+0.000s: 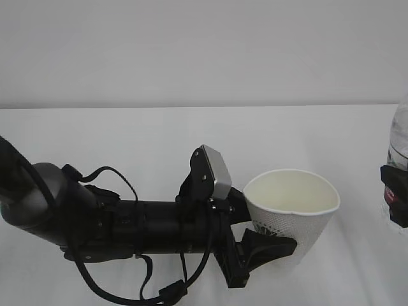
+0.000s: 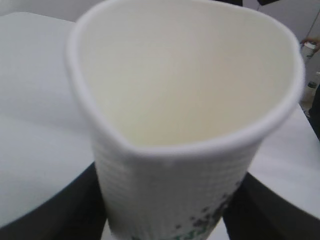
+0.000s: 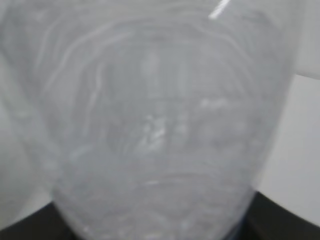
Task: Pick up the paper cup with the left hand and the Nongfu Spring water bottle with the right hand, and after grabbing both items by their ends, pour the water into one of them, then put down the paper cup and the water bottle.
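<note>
Black fingers [image 2: 60,210] of your left hand [image 1: 264,245] are clamped on the lower wall of the small white tapered paper cup [image 1: 292,210], squeezing its rim out of round; it sits upright, mouth up, cream inside, green print low on its side. Behind them, your bulky black arm's silver-grey plate [image 1: 217,171] tilts above the white surface [image 1: 127,134]. Over on the right edge, your right hand [image 1: 395,194] grips the clear ribbed plastic water bottle [image 3: 160,130], its fingers closed around the body, well apart from the cup.
</note>
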### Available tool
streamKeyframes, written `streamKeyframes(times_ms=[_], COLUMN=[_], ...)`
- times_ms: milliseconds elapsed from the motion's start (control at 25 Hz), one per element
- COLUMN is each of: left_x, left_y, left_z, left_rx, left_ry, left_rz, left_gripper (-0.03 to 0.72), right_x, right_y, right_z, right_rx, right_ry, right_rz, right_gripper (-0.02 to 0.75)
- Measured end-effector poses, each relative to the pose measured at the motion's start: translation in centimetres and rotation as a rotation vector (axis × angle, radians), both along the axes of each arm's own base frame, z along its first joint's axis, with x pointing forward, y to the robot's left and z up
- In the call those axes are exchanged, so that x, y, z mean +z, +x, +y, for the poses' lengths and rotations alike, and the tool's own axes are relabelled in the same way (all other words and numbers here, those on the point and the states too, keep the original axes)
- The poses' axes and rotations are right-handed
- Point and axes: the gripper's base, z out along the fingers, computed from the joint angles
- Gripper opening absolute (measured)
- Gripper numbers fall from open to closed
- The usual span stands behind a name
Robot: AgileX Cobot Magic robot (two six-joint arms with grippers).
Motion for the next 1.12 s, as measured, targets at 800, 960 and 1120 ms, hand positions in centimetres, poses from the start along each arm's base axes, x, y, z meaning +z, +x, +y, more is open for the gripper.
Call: streamKeyframes(times_ms=[800, 960, 1120], left_x=[0.0, 0.0, 0.0], left_y=[0.0, 0.0, 0.0], left_z=[0.0, 0.0, 0.0], left_rx=[0.0, 0.0, 0.0], left_ry=[0.0, 0.0, 0.0], left_rz=[0.0, 0.0, 0.0], left_gripper=[0.48, 0.48, 0.48], right_x=[0.02, 0.11, 0.23], right_y=[0.01, 0.05, 0.1], right_z=[0.0, 0.01, 0.02], right_rx=[0.107, 0.131, 0.141], right_ry=[-0.225, -0.28, -0.302], right_rz=[-0.033, -0.052, -0.069], right_gripper=[0.396, 0.396, 0.396])
